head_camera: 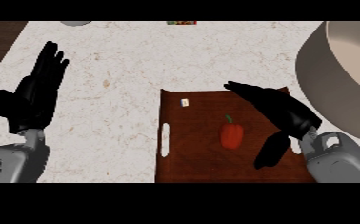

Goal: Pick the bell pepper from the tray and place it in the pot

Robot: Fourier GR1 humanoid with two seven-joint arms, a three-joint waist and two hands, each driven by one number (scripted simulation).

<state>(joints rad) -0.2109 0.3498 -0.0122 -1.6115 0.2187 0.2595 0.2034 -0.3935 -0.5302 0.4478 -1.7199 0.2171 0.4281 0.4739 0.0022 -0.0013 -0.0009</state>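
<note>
Red pepper [232, 135] with green stem lies on brown tray [190, 166], right of centre. Right hand [281, 111] over tray just right of pepper, fingers straight, thumb spread, holding nothing, not touching pepper. Left hand [38, 92] at left edge, fingers up, relaxed. Pot [330, 80] at right edge, beside tray. Small white tag [185, 103] on tray; writing unreadable.
</note>
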